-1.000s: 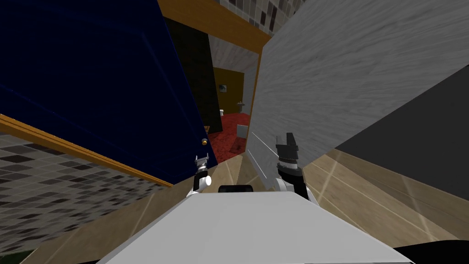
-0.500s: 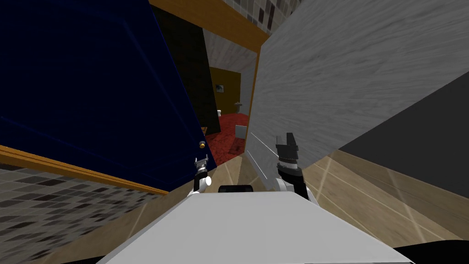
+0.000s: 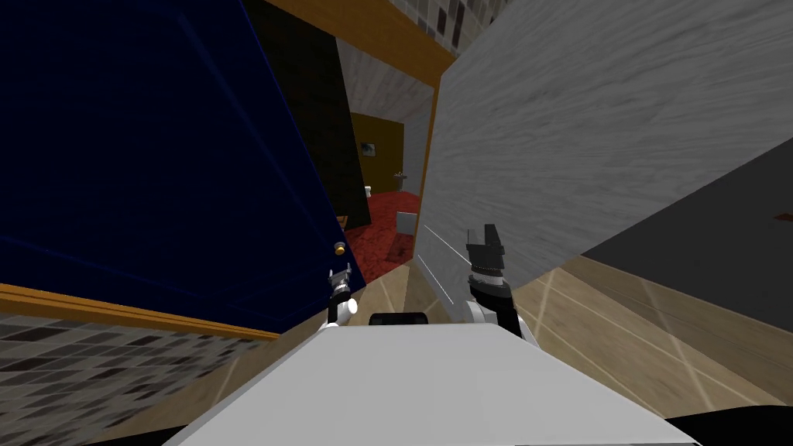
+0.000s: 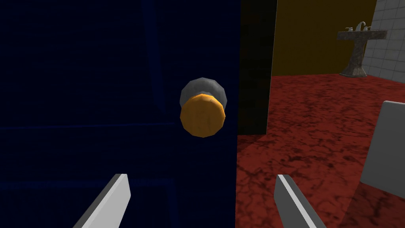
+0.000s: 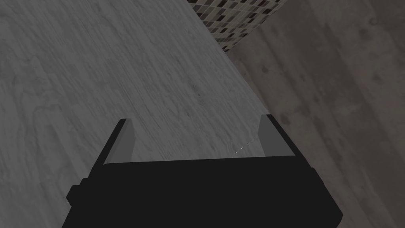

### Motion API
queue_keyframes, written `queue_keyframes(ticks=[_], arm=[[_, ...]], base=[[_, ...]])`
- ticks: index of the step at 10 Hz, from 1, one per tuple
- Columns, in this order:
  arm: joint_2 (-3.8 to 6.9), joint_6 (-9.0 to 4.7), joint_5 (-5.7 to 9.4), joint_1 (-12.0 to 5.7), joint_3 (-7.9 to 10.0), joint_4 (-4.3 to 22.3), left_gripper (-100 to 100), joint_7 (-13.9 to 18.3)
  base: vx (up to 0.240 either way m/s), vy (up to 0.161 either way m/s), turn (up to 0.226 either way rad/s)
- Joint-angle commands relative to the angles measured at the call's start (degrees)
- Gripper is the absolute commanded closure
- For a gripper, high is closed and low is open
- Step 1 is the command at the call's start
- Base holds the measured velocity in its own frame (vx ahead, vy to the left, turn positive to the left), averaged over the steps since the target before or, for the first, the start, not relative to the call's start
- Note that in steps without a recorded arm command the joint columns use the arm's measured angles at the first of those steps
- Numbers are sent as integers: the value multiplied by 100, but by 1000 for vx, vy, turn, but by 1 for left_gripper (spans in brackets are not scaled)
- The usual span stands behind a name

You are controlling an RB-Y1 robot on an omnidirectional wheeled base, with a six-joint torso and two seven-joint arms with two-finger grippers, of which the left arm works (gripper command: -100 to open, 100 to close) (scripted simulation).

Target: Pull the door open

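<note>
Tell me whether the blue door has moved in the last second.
No. The door has not swung further open: its knob edge has drawn left in the head view only because the robot moved, shifting the door frame and the room beyond too.

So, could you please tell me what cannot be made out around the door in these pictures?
- Hinge side of the door: cut off by the head view's left edge.
- Gap between the left end effector and the knob: the left wrist view looks straight along it, and the head view shows both too small.
- White object on the red floor: cut off by the left wrist view's edge, so what it is stays unclear.
</note>
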Motion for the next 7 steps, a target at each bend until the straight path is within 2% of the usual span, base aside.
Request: queue_keyframes(ticks=[1, 2, 3, 6, 7], arm=[[1, -48, 80, -67, 7, 189, -100, 131], [-4, -23, 49, -27, 5, 93, -100, 68], [135, -48, 68, 36, -1, 146, -100, 248], [459, -99, 99, 190, -15, 248, -100, 634], [521, -109, 105, 220, -18, 268, -100, 708]], base=[[59, 56, -63], [23, 27, -12], [109, -2, -55], [206, 10, -52], [165, -8, -41]])
